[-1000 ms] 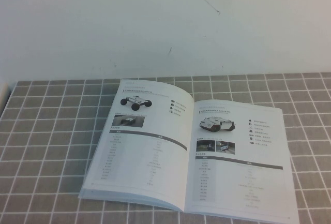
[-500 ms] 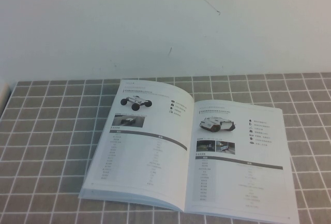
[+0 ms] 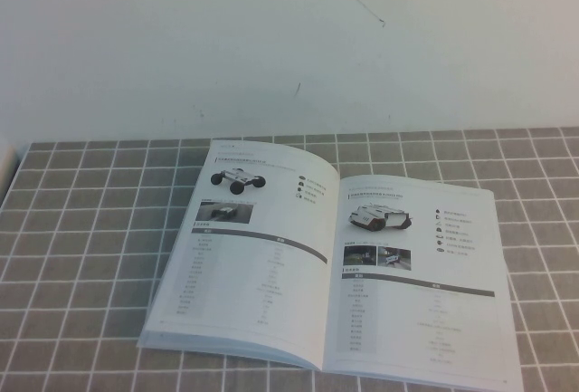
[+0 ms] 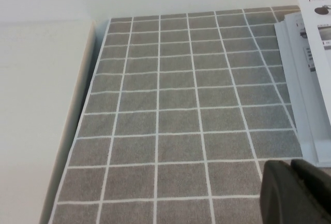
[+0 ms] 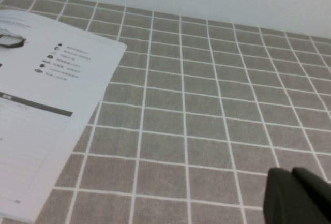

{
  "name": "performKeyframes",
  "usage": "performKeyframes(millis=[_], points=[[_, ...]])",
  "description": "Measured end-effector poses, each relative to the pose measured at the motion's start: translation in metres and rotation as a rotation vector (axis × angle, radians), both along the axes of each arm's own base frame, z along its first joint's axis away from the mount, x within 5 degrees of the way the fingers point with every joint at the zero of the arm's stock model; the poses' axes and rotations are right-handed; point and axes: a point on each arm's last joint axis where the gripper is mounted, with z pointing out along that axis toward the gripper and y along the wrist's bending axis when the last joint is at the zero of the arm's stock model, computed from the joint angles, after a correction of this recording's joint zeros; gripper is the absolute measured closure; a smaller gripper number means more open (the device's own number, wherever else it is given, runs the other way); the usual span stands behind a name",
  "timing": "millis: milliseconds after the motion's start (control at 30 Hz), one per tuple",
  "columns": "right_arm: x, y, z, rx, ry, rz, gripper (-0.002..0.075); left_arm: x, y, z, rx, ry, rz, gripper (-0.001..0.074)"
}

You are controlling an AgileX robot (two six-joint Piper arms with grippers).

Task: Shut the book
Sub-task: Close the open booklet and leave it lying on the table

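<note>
Nothing has moved; the book lies open on the counter, untouched; left hand and right hand hang off either side, whether clenched or released I cannot tell; closing not begun.

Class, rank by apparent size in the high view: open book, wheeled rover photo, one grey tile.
1. open book.
2. wheeled rover photo and grey tile look alike.
Left hand and right hand hover over tiles, only in wrist views.

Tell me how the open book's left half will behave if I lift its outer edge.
Thin and soft-covered, the book will probably flop rather than swing stiffly. Looking light, it may slide on the checked cloth. Left gripper sits off its left edge, right gripper off its right.
</note>
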Motion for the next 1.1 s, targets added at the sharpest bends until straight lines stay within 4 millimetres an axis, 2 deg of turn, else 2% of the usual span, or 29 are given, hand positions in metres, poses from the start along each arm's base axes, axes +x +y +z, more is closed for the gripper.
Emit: performKeyframes(millis=[200,400,600,733,900,1100], points=[[0.003,-0.001,0.006,-0.043,-0.094,0.003,0.0729,0.003,0.0,0.009,-0.004,-0.126,0.005,0.0738],[0.004,0.002,0.041,-0.054,-0.484,0.027,0.0729,0.002,0.002,0.04,0.0,-0.465,0.023,0.0738],[-0.007,0.005,0.073,-0.035,-0.86,0.05,0.0729,-0.008,0.004,0.068,0.002,-0.793,0.04,0.0738],[-0.01,0.002,0.078,0.027,-0.922,0.031,0.0729,-0.014,0.004,0.077,0.003,-0.919,0.047,0.0738],[-0.013,-0.002,0.082,0.156,-0.983,-0.003,0.0729,-0.015,0.004,0.078,0.002,-0.936,0.049,0.0738],[-0.011,-0.001,0.089,0.167,-0.904,0.002,0.0729,-0.018,0.004,0.082,-0.032,-0.982,0.045,0.0738]])
